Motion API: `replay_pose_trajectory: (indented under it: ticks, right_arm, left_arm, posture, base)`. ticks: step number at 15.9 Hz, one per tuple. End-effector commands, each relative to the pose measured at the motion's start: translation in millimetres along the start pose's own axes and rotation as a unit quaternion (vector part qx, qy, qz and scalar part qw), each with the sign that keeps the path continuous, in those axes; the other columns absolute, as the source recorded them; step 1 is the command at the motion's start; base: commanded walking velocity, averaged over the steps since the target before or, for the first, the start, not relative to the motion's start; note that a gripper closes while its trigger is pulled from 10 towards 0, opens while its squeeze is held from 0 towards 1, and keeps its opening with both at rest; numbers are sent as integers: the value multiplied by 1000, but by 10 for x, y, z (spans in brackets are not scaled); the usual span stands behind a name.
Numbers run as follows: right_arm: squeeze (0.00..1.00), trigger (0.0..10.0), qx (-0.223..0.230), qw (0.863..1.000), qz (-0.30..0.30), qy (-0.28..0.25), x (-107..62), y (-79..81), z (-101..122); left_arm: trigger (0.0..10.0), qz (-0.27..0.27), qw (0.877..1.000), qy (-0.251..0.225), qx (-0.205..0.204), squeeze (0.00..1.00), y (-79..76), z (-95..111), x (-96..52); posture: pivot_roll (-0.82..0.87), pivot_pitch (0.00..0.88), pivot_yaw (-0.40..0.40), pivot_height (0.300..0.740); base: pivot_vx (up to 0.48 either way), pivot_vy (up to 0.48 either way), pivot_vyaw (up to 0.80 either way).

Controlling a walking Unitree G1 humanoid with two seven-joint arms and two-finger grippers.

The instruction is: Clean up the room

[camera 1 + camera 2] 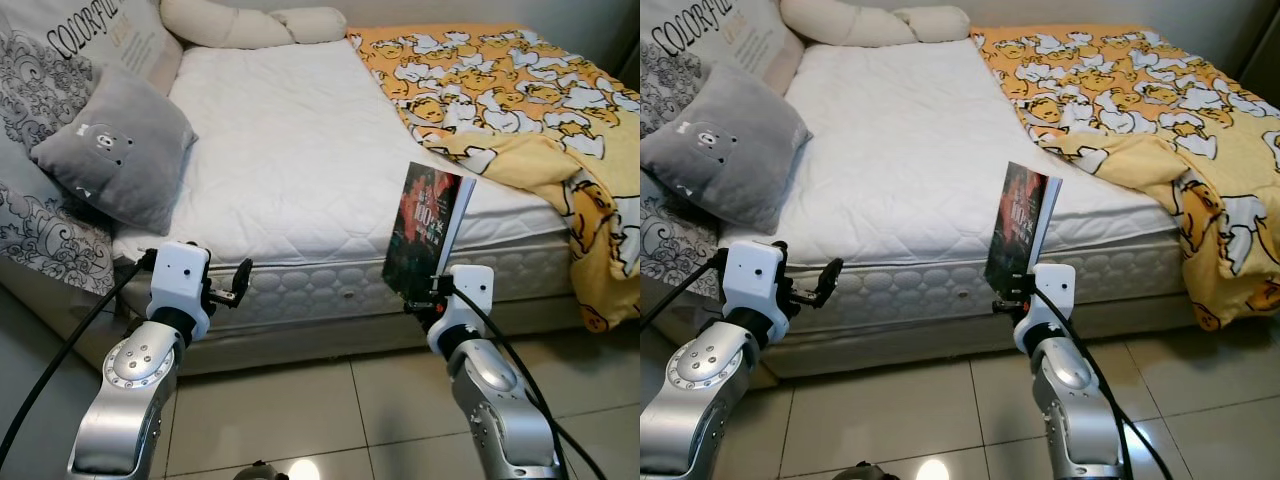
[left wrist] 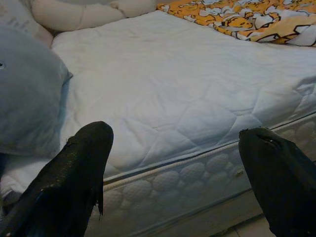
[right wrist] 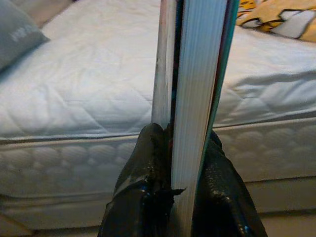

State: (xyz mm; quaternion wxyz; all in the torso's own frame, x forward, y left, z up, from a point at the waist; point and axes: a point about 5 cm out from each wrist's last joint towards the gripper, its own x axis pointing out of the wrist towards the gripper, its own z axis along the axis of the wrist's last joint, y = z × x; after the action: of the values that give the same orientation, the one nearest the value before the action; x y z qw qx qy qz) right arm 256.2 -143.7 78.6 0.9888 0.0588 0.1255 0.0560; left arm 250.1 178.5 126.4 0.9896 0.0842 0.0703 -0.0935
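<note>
Right gripper (image 3: 183,163): its two black fingers (image 3: 143,173) squeeze the bottom edge of a book (image 1: 425,232). It is held up in front of the side of the bed.
Book: it stands straight up in the right gripper. Its cover is dark with red on it, and the white pages show along one side. In the right wrist view the page edges (image 3: 195,89) run up between the two fingers. The book is in the air, in front of the mattress edge, not lying on anything.
Left gripper (image 1: 238,282): its fingers are spread wide apart and hold nothing. It is out in front of the bed side, well apart from the book. In the left wrist view each black finger (image 2: 74,173) sits at one side, with the mattress between them.
Arms: both are silver with white wrist parts, and a black cable runs along each one.
Mattress (image 1: 300,150): white and quilted, bare in the middle.
Blanket (image 1: 520,90): yellow with white cartoon ducks, bunched on the right side of the bed and hanging over the edge toward the floor.
Grey pillow (image 1: 115,145): soft and square, with a little bear face. It leans at the left side of the bed.
Long cream pillow (image 1: 250,22): it lies at the far end of the bed.
Floor (image 1: 320,410): pale shiny tiles below the bed.
</note>
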Motion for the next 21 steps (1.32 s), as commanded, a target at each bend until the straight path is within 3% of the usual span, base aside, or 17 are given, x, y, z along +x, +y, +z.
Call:
replay_pose_trajectory:
  ticks: [1, 14, 21]
  right_arm:
    - [0, 10000, -11, 999, 1, -35, 22, 16, 157]
    - [0, 10000, -7, 999, 4, -32, 44, 10, 157]
    - [0, 10000, 8, 999, -10, -34, 39, -25, 159]
  left_arm:
    - [10000, 0, 1000, -7, -1, 125, -2, 38, 26]
    - [10000, -2, 1000, -3, -1, 137, -9, 27, 28]
    - [10000, -16, 1000, -3, -1, 133, -40, 30, 50]
  posture:
    - [37, 0, 17, 740]
    - [40, 0, 11, 740]
    - [35, 0, 20, 740]
  base:
    - [0, 0, 0]
    - [289, 0, 800]
    - [296, 0, 0]
